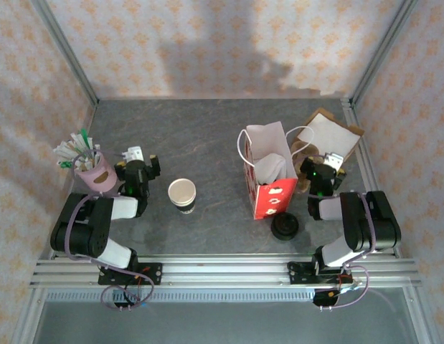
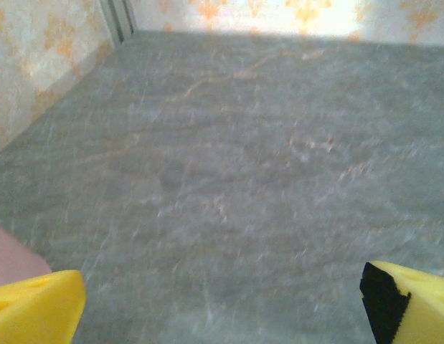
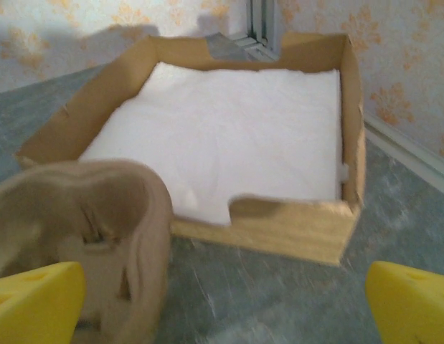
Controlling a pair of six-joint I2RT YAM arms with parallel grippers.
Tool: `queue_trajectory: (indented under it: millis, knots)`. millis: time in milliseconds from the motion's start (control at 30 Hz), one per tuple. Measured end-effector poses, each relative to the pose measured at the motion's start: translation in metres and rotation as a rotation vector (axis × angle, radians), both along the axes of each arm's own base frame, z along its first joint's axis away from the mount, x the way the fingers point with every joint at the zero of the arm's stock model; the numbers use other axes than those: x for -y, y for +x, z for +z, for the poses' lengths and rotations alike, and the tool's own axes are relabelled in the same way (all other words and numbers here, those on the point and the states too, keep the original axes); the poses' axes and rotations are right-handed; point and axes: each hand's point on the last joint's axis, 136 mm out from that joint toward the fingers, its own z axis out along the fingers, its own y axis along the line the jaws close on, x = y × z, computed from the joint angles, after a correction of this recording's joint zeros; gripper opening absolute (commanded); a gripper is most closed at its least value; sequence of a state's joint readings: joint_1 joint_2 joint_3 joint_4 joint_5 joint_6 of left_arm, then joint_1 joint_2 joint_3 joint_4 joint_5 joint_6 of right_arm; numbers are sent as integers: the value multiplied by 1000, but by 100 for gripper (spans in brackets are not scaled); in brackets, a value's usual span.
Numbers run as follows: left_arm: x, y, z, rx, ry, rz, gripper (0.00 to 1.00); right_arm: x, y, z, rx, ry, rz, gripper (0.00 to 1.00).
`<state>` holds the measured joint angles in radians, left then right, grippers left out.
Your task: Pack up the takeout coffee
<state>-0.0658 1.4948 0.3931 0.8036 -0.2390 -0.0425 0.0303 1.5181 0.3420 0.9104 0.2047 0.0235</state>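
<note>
Looking down, you see both grippers wide, holding nothing: left gripper (image 1: pixel 144 157) near the open-topped paper cup (image 1: pixel 182 192), which stands on the table (image 1: pixel 207 136) between it and the red bag (image 1: pixel 269 188); right gripper (image 1: pixel 323 162) near the cardboard tray (image 1: pixel 338 132).

Arms: left arm (image 1: pixel 89 233), right arm (image 1: pixel 361 222); black housings, white links
Cables (image 1: pixel 105 295): light purple loops at bases
Left pincer fingers (image 2: pixel 36 309): yellow, black ribbed pad
Right pincer fingers (image 3: pixel 35 301): yellow
</note>
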Motion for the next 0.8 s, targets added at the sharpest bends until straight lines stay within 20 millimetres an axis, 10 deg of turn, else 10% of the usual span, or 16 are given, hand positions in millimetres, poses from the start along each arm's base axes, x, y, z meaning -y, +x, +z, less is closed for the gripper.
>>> queue_trajectory:
  millis: [800]
  knots:
    - [0, 0, -3, -21, 1, 0, 100, -7, 7, -1, -47, -25, 22, 99]
